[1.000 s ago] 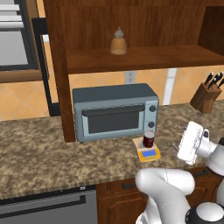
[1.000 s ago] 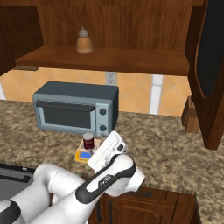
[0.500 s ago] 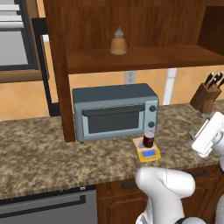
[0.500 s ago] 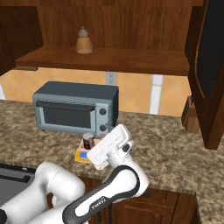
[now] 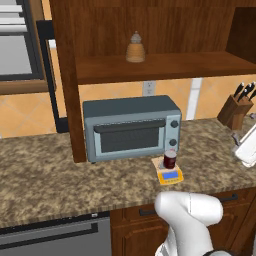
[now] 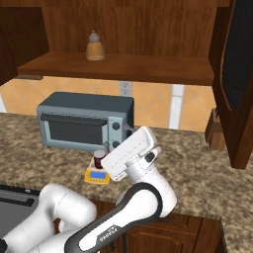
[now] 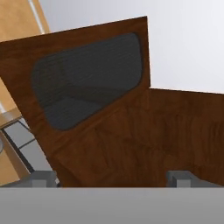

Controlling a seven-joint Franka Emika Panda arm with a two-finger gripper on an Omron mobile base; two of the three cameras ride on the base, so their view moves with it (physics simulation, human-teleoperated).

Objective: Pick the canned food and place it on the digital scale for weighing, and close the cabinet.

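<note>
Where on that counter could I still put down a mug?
Bare granite lies left of the toaster oven, and between the digital scale and the knife block. It is crowded in front of the oven, where the canned food sits on the scale.

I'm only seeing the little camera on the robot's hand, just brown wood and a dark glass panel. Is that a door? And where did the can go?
Observer: Yes, that is the cabinet door, swung open at the right of the counter.
Operator: And the can?
Observer: The canned food stands on the digital scale, just in front of the toaster oven.
Operator: Is the pincer holding anything?
Observer: No, the pincer is open and empty, with its fingertips set wide apart.
Operator: Anything left on the shelf?
Observer: A beige bottle with a grey cap.
</note>
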